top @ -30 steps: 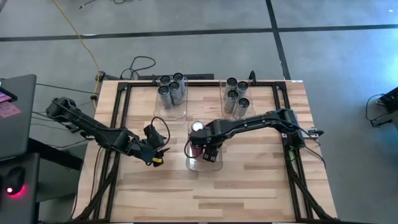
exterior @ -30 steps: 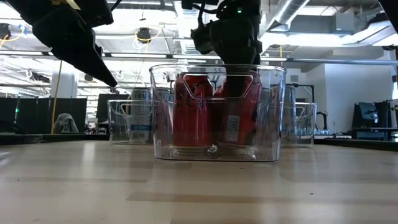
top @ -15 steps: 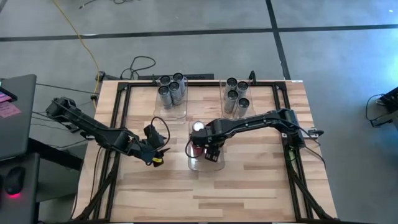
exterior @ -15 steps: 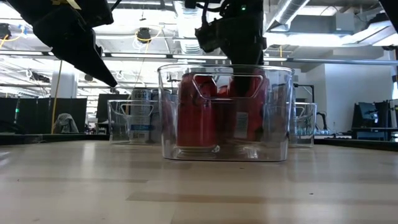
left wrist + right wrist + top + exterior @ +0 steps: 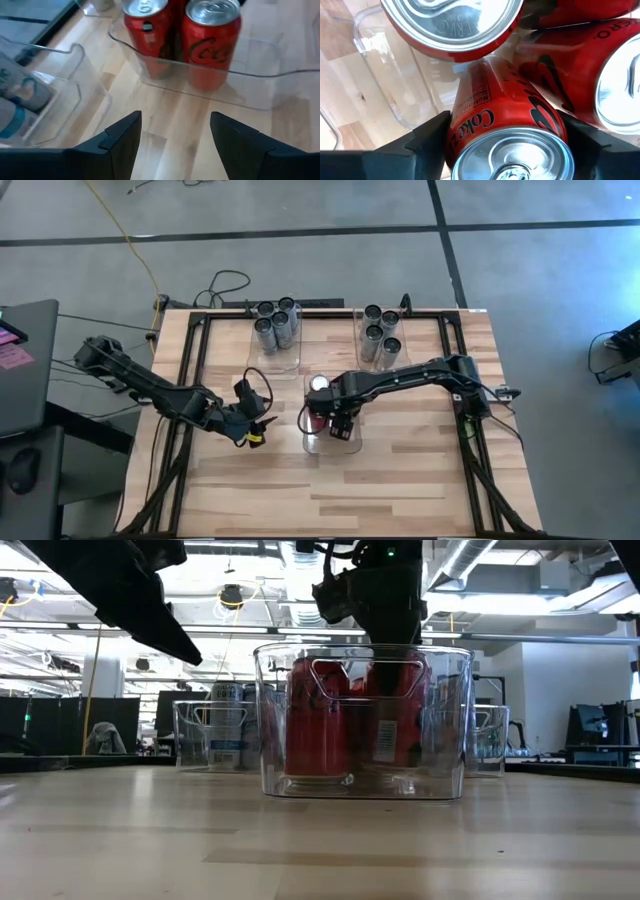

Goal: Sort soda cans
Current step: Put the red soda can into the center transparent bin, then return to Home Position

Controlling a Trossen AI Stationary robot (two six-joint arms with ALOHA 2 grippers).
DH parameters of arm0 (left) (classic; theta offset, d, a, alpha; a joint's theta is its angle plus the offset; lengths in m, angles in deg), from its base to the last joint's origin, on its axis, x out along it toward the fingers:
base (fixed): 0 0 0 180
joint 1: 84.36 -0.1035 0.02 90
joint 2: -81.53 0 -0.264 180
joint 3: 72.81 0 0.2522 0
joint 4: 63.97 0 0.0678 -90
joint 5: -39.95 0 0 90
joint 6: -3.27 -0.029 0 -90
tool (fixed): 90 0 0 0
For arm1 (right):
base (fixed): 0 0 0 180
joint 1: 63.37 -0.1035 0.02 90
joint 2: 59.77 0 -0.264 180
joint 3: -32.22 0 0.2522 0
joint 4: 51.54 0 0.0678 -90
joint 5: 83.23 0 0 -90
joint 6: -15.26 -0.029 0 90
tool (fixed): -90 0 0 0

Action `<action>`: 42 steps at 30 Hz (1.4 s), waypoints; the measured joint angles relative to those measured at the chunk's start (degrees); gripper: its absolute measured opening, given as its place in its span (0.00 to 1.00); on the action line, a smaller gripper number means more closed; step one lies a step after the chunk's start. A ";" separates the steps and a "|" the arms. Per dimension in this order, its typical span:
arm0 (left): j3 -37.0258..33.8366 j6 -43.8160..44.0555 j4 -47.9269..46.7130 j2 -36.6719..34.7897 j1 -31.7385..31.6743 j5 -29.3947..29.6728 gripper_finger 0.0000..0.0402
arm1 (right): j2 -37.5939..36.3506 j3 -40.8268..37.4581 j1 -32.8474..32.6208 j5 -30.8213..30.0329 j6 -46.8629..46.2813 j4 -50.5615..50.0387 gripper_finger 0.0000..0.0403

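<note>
Gripping: my right gripper (image 5: 507, 145) reaches down into the near bin (image 5: 362, 780), fingers (image 5: 412, 145) opening on either side of a red can (image 5: 507, 135).
Writing: "Coke" in black script and small nutrition print run down the held can; a neighbour (image 5: 600, 85) shows the letters "ERO"; the left wrist view catches a black "Co" script on another red can (image 5: 212, 42).
Materials: red cans are glossy painted cylinders with brushed silver tops and pull tabs; the near bin is clear rounded plastic with a handle cut-out, on a pale wood table (image 5: 420, 470).
Left gripper (image 5: 172, 140): fingers spread with nothing between them, above bare wood just beside the near bin.
Red cans: all in the near bin at table centre; I make out four in the right wrist view.
Silver cans (image 5: 276, 323): four in the far left bin, four (image 5: 380, 330) in the far right bin.
Hidden: my right arm (image 5: 400, 375) covers most of the near bin from above; silver can labels are too small to read.
</note>
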 joint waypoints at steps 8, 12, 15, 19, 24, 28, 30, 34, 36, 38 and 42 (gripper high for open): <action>0.00 -0.36 0.10 0.00 0.21 1.23 0.58 | 0.02 0.04 -0.14 -0.09 -0.51 -0.36 0.97; 0.00 -0.38 0.13 0.00 0.62 1.26 0.58 | -0.25 0.04 -0.58 0.04 -0.63 -0.50 0.97; 0.00 -0.40 0.17 0.00 0.64 1.62 0.58 | -0.90 0.04 -1.01 0.06 -0.93 -1.02 0.96; 0.00 -0.68 0.66 0.02 0.95 2.84 0.58 | -3.28 0.04 -1.97 -0.28 -2.66 -1.38 0.96; 0.00 -5.32 8.05 -0.20 3.77 3.06 0.58 | -8.71 0.04 -5.39 -9.84 -5.69 -1.46 0.96; 0.02 -8.27 10.80 -0.79 5.89 3.27 0.58 | -13.84 0.02 -10.10 -22.48 -8.44 -1.70 0.96; 0.02 -8.37 10.60 -1.58 6.41 4.55 0.58 | -16.37 -0.61 -12.59 -27.89 -8.75 -2.13 0.96; 0.02 -8.18 10.83 -5.26 6.19 3.02 0.56 | -22.39 -5.34 -16.93 -35.08 -13.77 -2.45 0.96; 0.02 -10.32 11.03 -7.29 5.11 0.60 0.53 | -26.04 -9.02 -18.67 -37.88 -17.45 -3.04 0.95; 0.02 -12.84 11.46 -8.92 3.84 -0.21 0.51 | -29.72 -13.45 -20.17 -41.24 -21.18 -2.85 0.94; 0.02 -19.46 17.28 -11.14 -0.32 -6.18 0.47 | -36.27 -22.54 -21.03 -46.35 -24.04 4.35 0.90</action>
